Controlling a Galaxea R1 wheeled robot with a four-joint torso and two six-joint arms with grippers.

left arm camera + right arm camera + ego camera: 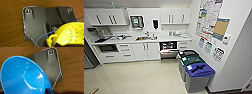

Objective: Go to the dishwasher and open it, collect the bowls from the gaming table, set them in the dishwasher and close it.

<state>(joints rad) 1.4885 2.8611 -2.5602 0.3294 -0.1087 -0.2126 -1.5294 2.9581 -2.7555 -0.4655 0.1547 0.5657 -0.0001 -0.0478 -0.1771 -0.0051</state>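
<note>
Facing the stainless-steel built-in dishwasher [168,49], door open under the white surface [166,38], the robot carries a perforated yellow plastic bowl [71,33] and a glossy blue bowl [25,77]. Either gripper's closure I cannot tell; a loose bowl could slip while driving.

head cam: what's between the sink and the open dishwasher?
In the head view, white double cabinet doors stand below the counter, between the sink and the open dishwasher; pale floor lies in front.
</note>
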